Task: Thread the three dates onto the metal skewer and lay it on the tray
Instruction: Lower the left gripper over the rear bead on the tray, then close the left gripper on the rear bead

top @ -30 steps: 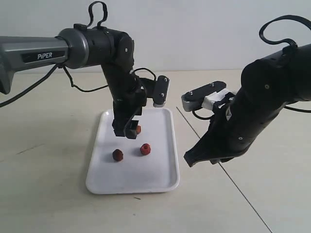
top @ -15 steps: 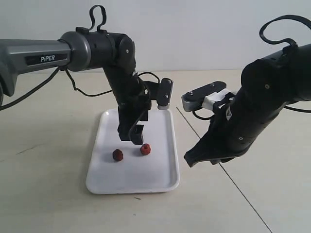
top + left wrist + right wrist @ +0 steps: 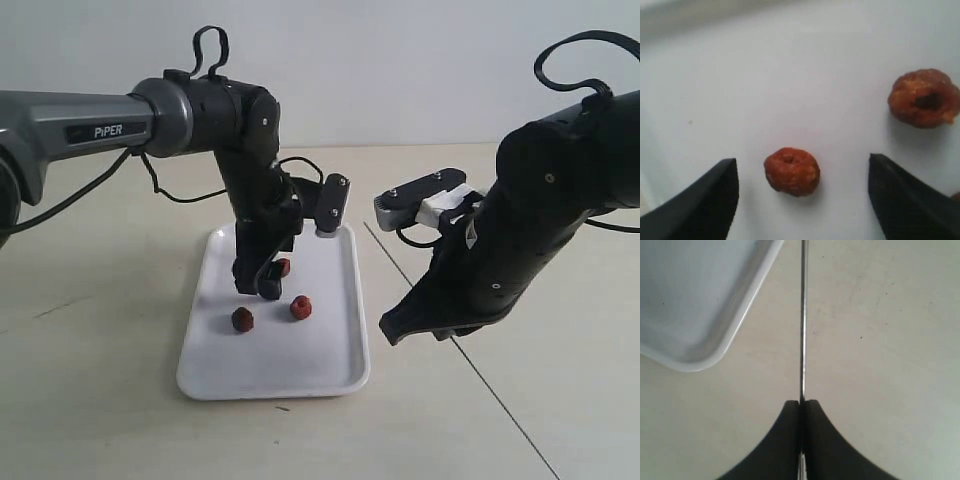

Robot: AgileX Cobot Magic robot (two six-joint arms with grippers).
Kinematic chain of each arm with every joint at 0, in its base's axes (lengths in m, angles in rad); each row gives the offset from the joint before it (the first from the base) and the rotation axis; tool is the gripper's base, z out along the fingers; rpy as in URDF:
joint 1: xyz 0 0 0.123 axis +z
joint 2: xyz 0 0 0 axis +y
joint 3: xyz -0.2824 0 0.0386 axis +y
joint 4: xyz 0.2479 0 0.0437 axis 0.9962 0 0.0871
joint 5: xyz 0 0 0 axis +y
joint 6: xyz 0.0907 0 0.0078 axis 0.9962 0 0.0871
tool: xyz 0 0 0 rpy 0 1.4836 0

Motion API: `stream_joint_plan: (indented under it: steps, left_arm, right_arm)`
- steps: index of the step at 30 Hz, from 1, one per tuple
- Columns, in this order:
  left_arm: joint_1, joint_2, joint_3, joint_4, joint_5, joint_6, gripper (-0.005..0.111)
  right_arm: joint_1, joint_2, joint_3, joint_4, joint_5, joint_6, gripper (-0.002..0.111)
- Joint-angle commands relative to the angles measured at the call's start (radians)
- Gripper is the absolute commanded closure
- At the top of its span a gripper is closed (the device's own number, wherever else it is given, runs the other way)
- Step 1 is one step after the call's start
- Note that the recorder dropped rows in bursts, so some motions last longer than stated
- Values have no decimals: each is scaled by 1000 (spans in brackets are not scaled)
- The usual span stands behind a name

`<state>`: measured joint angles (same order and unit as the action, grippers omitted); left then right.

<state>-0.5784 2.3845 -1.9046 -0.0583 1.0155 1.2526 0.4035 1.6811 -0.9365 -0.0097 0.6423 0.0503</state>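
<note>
Nearest, the black right pincer (image 3: 393, 328) is clamped on one thin grey metal skewer (image 3: 802, 315) above the pale bench (image 3: 100, 400), beside one flat white plastic tray (image 3: 215, 375). Three wrinkled reddish-brown dates (image 3: 242, 319) lie apart on the tray: two in front, the third farther back by the left pincer (image 3: 257, 288), whose jaws stand wide apart.

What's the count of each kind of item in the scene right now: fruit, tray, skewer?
dates: 3
tray: 1
skewer: 1
total: 5
</note>
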Motion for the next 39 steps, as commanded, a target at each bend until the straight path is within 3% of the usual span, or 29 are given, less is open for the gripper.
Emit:
stream_joint_plan:
  steps: [1, 15, 19, 21, 39]
  left_arm:
    - [0, 1, -5, 4, -22, -4, 37]
    - [0, 30, -5, 8, -19, -12, 42]
    - [0, 30, -5, 8, -19, -12, 72]
    - [0, 30, -5, 8, -19, -12, 74]
    - [0, 24, -5, 8, -26, -27, 74]
  right_arm:
    - [-5, -7, 5, 3, -5, 3, 108]
    - [-5, -7, 5, 3, -10, 0, 108]
    - [-5, -7, 5, 3, -12, 0, 108]
    - [-5, -7, 5, 3, -12, 0, 108]
    - [-5, -7, 5, 3, -12, 0, 108]
